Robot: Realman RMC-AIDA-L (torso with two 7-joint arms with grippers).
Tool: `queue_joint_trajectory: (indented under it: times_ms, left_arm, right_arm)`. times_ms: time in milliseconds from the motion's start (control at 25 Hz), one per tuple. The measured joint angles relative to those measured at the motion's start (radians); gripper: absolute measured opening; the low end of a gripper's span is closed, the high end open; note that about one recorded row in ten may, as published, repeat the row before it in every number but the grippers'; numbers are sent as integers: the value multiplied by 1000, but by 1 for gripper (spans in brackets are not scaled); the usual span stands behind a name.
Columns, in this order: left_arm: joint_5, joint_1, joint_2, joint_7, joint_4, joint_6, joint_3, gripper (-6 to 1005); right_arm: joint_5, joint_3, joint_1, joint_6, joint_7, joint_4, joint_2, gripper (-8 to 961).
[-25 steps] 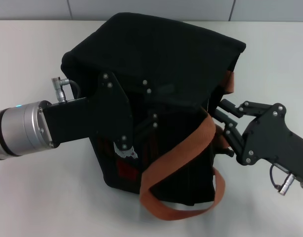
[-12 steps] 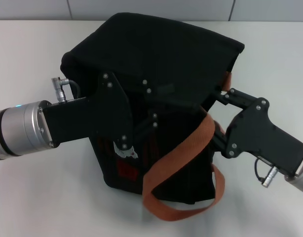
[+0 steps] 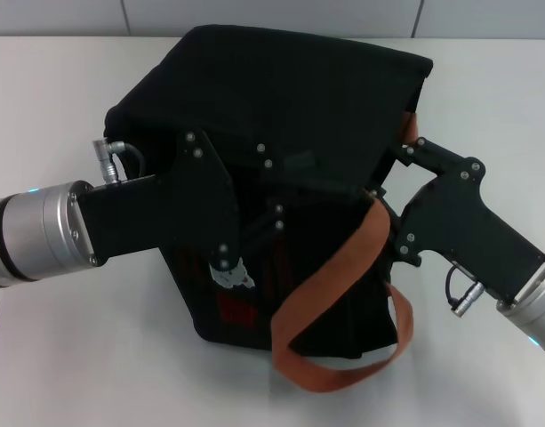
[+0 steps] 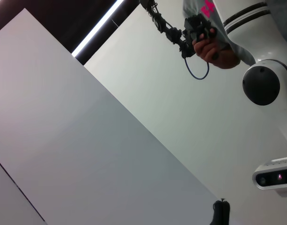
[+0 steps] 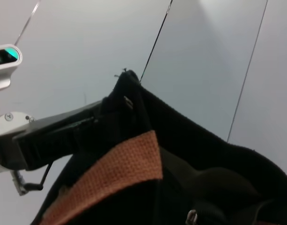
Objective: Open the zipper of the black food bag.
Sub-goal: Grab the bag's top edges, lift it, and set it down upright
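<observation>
Head view: both claws press the black food bag [image 3: 299, 116] on the bench [image 3: 59, 356]; left claw [image 3: 281, 218] and right claw [image 3: 388, 182] grips can't be told.

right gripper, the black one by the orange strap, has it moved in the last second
Yes. In the head view the right gripper has moved up and in against the black food bag, away from the white table's near edge.

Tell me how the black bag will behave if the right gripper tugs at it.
The bag is probably soft: its fabric top sags, so it may deform before sliding. The loose handle looks floppy. The left gripper against its front should help steady it; the right gripper is at its side.
</observation>
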Motion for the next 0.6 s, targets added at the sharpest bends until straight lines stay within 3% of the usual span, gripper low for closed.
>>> queue_joint_trajectory:
  times_ms: [600]
  left_arm:
    - [1, 2, 0, 15, -4, 1, 4, 169]
  right_arm:
    - [-35, -14, -20, -55, -105, 21, 0, 319]
